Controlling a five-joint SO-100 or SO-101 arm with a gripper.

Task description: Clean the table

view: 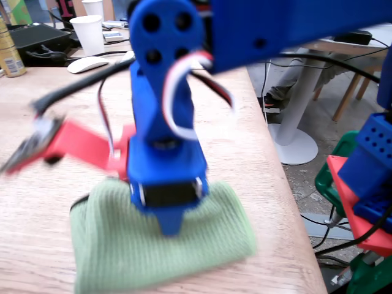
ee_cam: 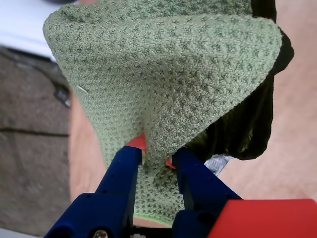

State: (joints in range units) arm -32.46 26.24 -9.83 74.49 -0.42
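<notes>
Your gripper (ee_cam: pixel 156 154) pinches the green cloth (ee_cam: pixel 168 74).
It is held above the table (view: pixel 37 184), cup (view: pixel 89 33) at eleven o'clock.

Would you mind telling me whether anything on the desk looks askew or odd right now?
The green cloth is bunched into a raised fold where the end effector pinches it, rather than lying flat on the table. Nothing looks spilled.

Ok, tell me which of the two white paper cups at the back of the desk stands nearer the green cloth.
The larger-looking white paper cup beside the white mouse; the other cup stands behind it, cut off by the frame's top edge.
</notes>
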